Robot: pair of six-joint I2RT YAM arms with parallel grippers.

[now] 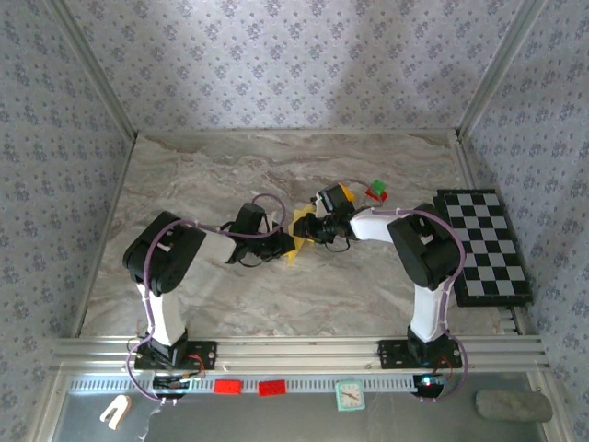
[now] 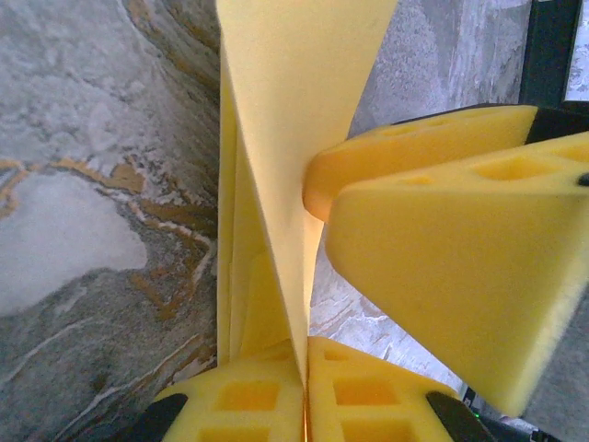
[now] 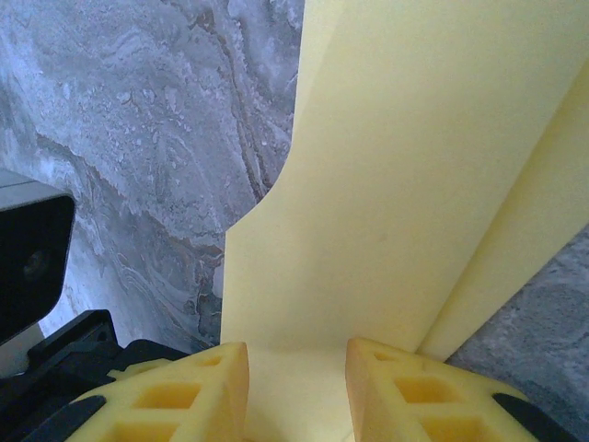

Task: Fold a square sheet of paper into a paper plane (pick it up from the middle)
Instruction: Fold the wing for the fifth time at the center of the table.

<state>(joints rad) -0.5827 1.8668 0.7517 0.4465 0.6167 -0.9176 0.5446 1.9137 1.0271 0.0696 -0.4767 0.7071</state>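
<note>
The folded yellow paper plane is held up between both arms at the table's middle. In the left wrist view its layered, creased body stands on edge, and my left gripper is shut on its lower edge. The right gripper's yellow fingers press in from the right, one tip touching the paper. In the right wrist view a broad yellow flap lies between and beyond my right gripper, whose fingers stand apart, open, on either side of it. From above, the left gripper and right gripper nearly meet.
A small orange-yellow block and red and green blocks lie just behind the right wrist. A black-and-white checkered board covers the right side. The marble tabletop is bounded by patterned walls and a metal rail in front.
</note>
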